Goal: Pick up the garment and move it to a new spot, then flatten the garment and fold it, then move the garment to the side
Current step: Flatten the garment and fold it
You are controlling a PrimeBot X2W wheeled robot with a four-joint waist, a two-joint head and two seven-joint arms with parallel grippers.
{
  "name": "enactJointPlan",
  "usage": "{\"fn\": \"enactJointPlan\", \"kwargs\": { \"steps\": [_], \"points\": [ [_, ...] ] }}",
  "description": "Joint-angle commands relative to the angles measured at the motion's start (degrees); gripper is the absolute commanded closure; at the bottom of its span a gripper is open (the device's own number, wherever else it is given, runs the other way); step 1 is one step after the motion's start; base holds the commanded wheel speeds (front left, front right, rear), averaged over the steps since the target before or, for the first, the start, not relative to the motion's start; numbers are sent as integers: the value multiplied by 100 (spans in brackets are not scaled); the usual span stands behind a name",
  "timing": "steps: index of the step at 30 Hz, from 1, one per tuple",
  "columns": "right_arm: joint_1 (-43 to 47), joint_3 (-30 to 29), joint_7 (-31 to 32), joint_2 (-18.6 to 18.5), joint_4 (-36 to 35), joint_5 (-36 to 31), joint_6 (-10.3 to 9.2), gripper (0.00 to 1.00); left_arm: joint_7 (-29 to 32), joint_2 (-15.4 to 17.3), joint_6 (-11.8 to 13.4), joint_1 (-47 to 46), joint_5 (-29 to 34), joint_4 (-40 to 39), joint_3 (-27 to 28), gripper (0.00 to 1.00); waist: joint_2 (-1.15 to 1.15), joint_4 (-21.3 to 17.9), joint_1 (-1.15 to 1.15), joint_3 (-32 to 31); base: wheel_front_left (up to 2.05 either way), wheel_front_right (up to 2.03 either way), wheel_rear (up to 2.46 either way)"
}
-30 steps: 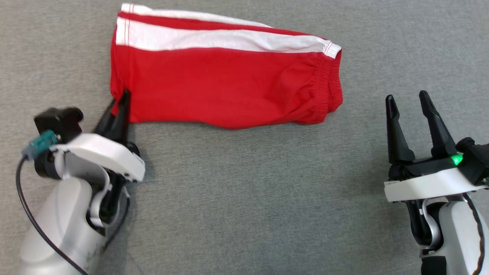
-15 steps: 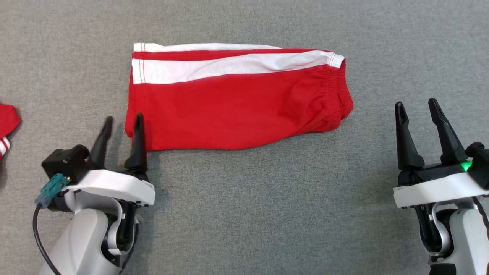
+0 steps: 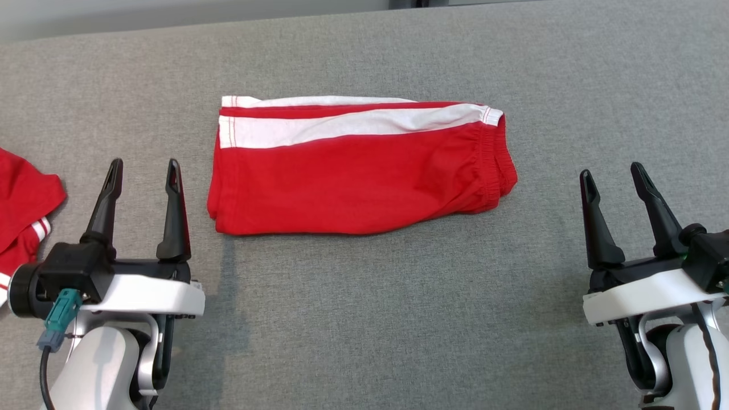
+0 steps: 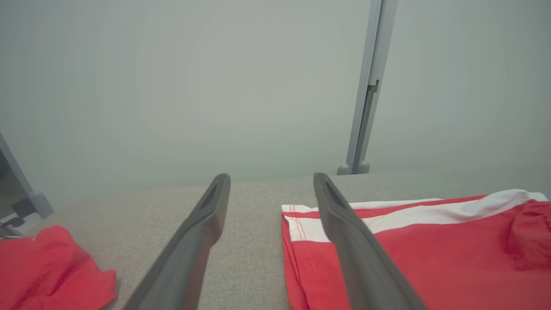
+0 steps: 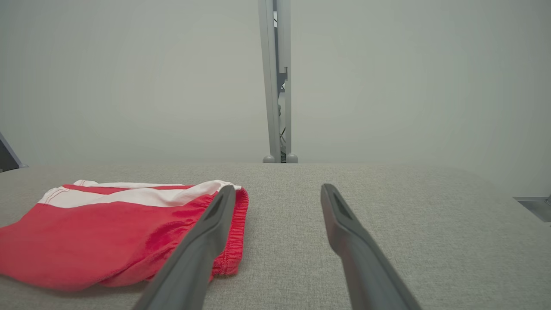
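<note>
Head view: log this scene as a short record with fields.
garment: red shorts with a white side stripe, folded, lying flat
support: grey surface
left end effector: open, holding nothing, just left of the shorts, not touching them
right end effector: open, holding nothing, well to the right of the shorts
other item: second red garment at the left edge, partly cut off
</note>
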Motion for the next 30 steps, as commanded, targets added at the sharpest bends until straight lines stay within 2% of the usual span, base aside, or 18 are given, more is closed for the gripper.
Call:
{"fn": "enactJointPlan", "kwargs": {
  "steps": [1, 13, 19, 22, 26, 30],
  "points": [
    [58, -38, 37, -18, -34, -54, 1, 0, -22, 41, 22, 76, 46, -19, 29, 0, 0, 24, 0, -48, 0, 0, 0],
    [175, -208, 237, 49, -197, -184, 1, 0, -22, -16, -28, 184, 60, 15, -8, 0, 0, 136, 0, -98, 0, 0, 0],
    [-98, -151, 388, 19, -113, -201, 1, 0, -22, -24, -55, 83, 70, -11, -32, 0, 0, 227, 0, -3, 0, 0, 0],
    [-345, 32, 503, 26, 155, -143, 1, 0, -22, -58, -72, 5, 73, -24, -68, 0, 0, 319, 0, 86, 0, 0, 0],
    [-805, 428, 585, 46, 911, 96, 1, 0, -22, -184, -136, -125, 71, 6, -169, 0, 0, 515, 0, 258, 0, 0, 0],
    [-1074, 553, 568, 43, 1551, 259, 1, 0, -22, -289, -204, -233, 109, 73, -249, 0, 0, 645, 0, 393, 0, 0, 0]
  ]
}}
